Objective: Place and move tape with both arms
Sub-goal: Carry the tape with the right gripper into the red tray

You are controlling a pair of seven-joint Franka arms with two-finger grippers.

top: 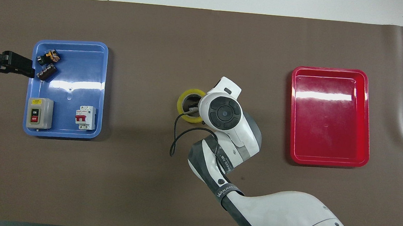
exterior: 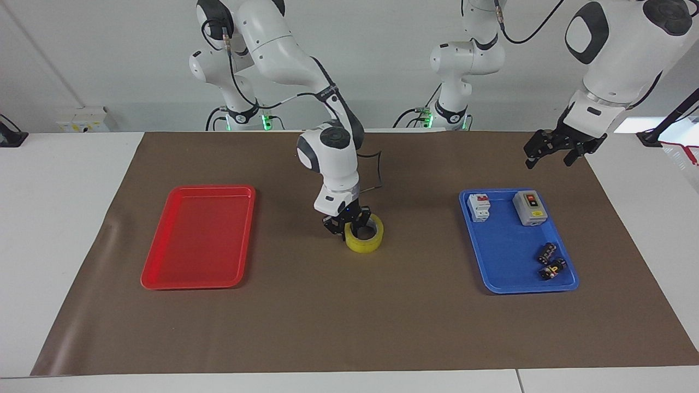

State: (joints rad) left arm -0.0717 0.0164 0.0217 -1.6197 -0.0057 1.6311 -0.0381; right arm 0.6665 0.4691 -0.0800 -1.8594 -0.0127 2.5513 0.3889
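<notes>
Tape (exterior: 364, 236) lying flat on desk (exterior: 349, 322), directly under right claw (exterior: 346, 220). Right claw straddling roll's wall, one finger inside core, one outside; grip unclear, cannot tell whether clenching. Left claw (exterior: 555, 147) hovering released, waiting, over desk by blue tray (exterior: 494, 273).
</notes>
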